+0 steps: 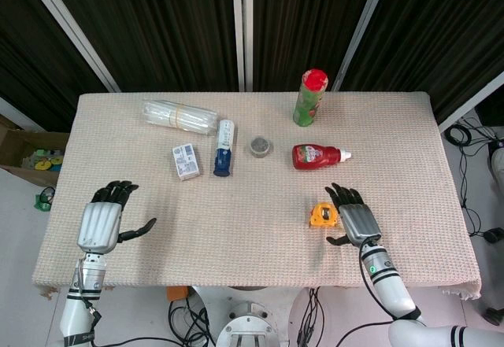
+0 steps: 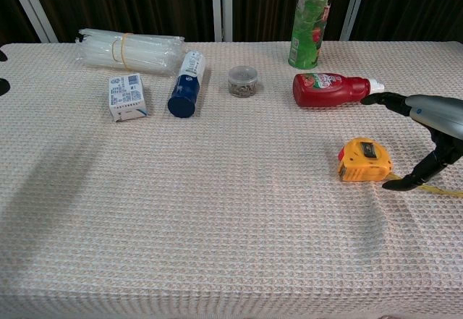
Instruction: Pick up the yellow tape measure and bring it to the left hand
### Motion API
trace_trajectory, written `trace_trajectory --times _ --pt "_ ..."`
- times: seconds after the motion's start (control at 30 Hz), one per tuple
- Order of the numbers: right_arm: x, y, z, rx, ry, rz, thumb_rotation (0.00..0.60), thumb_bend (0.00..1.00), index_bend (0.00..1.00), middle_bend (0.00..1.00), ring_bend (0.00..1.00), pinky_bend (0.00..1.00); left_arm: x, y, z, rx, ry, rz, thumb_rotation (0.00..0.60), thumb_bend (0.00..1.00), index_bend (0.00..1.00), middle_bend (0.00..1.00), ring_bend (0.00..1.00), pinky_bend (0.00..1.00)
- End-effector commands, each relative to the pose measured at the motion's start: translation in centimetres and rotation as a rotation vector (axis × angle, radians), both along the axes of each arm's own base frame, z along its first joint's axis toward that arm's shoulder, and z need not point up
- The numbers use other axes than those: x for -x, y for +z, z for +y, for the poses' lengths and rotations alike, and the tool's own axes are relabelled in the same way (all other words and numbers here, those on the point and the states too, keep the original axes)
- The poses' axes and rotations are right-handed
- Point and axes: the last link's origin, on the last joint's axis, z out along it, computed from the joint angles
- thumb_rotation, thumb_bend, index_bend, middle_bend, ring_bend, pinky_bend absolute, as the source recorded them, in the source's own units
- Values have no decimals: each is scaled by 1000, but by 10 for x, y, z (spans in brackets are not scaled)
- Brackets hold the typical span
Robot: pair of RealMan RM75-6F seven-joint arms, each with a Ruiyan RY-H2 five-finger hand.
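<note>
The yellow tape measure (image 1: 321, 215) (image 2: 364, 160) lies flat on the cloth at the near right, with a bit of yellow tape trailing from it toward the right. My right hand (image 1: 353, 215) (image 2: 427, 131) hovers just right of it, palm down, fingers spread and empty; in the chest view its thumb tip comes close to the measure's right corner. Whether it touches is unclear. My left hand (image 1: 106, 217) sits at the near left of the table, fingers apart, holding nothing. It shows whole only in the head view.
Behind the tape measure lie a red ketchup bottle (image 1: 317, 156) and a green can with a red lid (image 1: 309, 97). A small round jar (image 1: 260, 145), a blue and white bottle (image 1: 224, 149), a white box (image 1: 186, 161) and a clear bundle of straws (image 1: 179, 116) occupy the back left.
</note>
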Motion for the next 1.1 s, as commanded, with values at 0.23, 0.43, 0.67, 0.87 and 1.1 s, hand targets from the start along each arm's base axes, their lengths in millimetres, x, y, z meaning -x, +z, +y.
trace_trajectory --times 0.23,0.43,0.67,0.87,1.1 --pt "4 -1 -2 -21 -9 19 600 26 0 6 0 0 -4 -2 1 8 -10 -3 75 129 246 198 153 261" --pt "0 -9 -8 -23 19 37 600 40 0 82 0 0 -6 -3 2 5 -18 -4 73 129 246 198 153 261" --pt "-6 -21 -14 -18 37 74 600 70 70 163 74 0 -6 -2 0 5 -17 0 74 129 246 198 153 261" --pt "-9 -29 -17 -28 34 95 600 135 145 189 103 0 -5 0 0 0 -14 1 100 129 246 198 153 261" --pt "-12 -33 -18 -26 27 113 600 186 236 210 133 0 -3 0 0 1 -12 -2 143 130 246 198 153 262"
